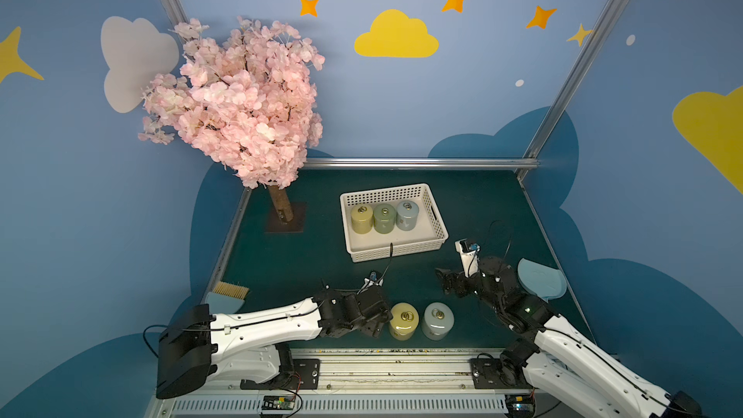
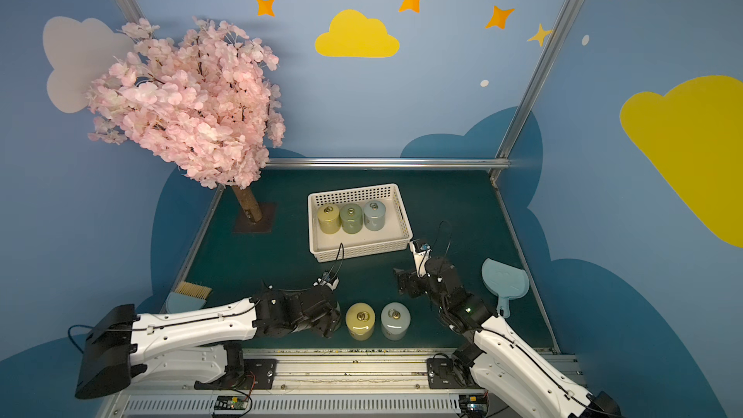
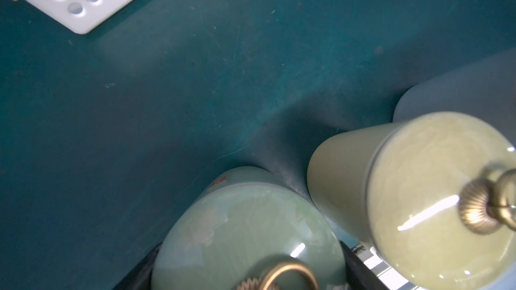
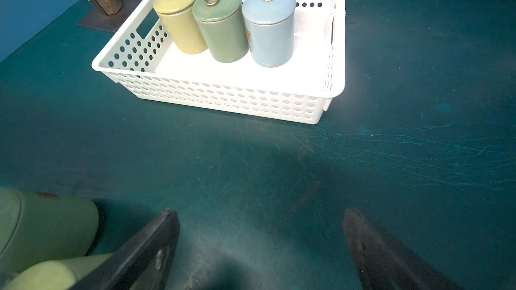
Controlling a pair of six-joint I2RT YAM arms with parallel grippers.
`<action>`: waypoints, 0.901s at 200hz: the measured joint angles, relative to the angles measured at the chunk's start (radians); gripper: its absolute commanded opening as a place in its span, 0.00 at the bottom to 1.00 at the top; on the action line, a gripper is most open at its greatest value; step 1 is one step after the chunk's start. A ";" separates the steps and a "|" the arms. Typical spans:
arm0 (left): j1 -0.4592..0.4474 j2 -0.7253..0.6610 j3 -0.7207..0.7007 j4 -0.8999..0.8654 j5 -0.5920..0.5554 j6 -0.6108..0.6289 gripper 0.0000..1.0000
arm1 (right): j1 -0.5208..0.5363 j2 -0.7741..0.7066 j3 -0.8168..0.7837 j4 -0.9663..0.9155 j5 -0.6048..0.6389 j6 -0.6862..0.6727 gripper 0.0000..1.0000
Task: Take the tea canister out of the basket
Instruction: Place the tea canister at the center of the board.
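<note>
Left wrist view: the left gripper (image 3: 250, 260) has its black jaws closed against the sides of a glazed sage-green ceramic canister (image 3: 245, 227) with a brass ring knob. It stands on the dark green tabletop (image 3: 195, 79), just beside a glazed yellow front canister (image 3: 418, 191), both well clear of the basket.

In a top view, the shallow white perforated plastic basket (image 1: 396, 253) sits farther back, with three lidded canisters upright in a row along its far wall: a mustard-yellow canister (image 4: 178, 18), an olive-green canister (image 4: 220, 23) and a pale blue canister (image 4: 270, 23). Their long axes are vertical and the ring knobs point up.

Here's the key: the right gripper (image 4: 261, 216) is spread wide and empty, facing the basket's near wall. It looks the nearer arm, and the pale blue one is at its end of the row, so I'd expect a reach forward over the rim.

As for labels, there's a small orange tag (image 4: 248, 36) on the pale blue canister and a reddish one (image 3: 219, 182) on the sage-green one, both too small to read.
</note>
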 measured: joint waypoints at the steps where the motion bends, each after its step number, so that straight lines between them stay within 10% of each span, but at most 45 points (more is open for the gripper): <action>1: 0.000 0.000 0.000 0.000 0.000 0.000 0.51 | 0.000 0.000 0.000 0.000 0.000 0.000 0.98; 52: -0.013 0.015 0.000 -0.001 -0.002 -0.017 0.53 | 0.000 0.000 0.000 0.000 0.000 0.000 0.98; 136: -0.024 0.026 0.000 0.002 -0.024 -0.053 1.00 | 0.000 -0.002 0.000 0.000 0.000 0.000 0.98; 180: -0.024 -0.003 0.000 0.003 -0.034 -0.066 1.00 | 0.000 -0.010 0.000 0.000 0.001 0.000 0.98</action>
